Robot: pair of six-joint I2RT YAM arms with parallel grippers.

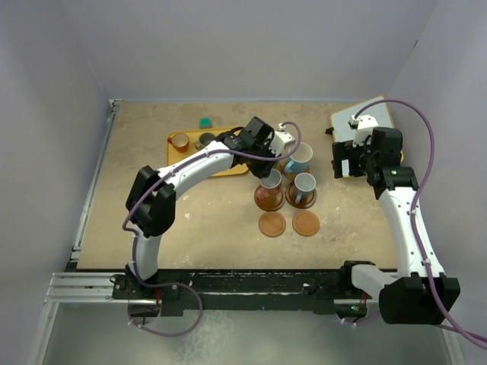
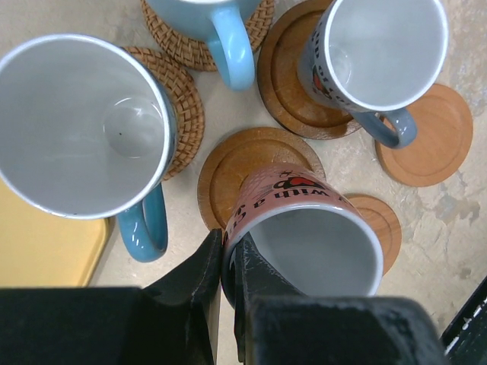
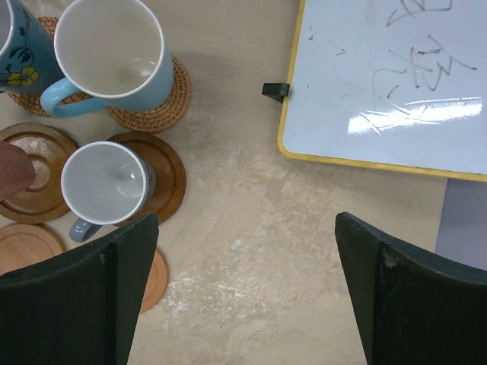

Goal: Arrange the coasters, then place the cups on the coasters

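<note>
Cups, glazed ceramic by the look: judged rigid, smooth-walled and slippery, liable to chip if knocked together, the big ones heavier. The best hold is a pinch on the wall at the rim, on the side clear of neighbours. Two large light blue mugs [image 2: 84, 125] stand at the far side of the cluster in mid-table, each on a woven coaster [image 2: 186, 106]. Just nearer stand two smaller ones. The pale mug [image 2: 380, 53] is on the right, on a dark ringed coaster [image 2: 278, 76]. The printed mug [image 2: 304, 228] is on the left, over a second ringed coaster [image 2: 224, 171]; whether its base is fully down cannot be told. The left gripper [image 2: 227, 258] is clamped on the printed mug's wall, one finger inside the rim and one outside. The right gripper [image 3: 243, 228] is spread wide and holds nothing, above bare table between the cluster and the whiteboard [image 3: 380, 76]. Coasters: judged thin, light and stiff; lying flat, they offer only an edge to take hold of. Two plain orange-brown coasters [image 2: 430, 137] lie vacant at the cluster's near side. Tally: whiteboard, one, far right. Yellow tray [image 1: 194, 134], one, far left. Cups, five certain, the fifth an orange-brown cup [image 1: 180, 141] on the tray. The small grey item [image 1: 204, 139] beside it is probably a sixth, though too small to be sure. Coasters, six: two woven, two ringed, two plain. Green object [image 1: 206, 122], one, beyond the tray.
</note>
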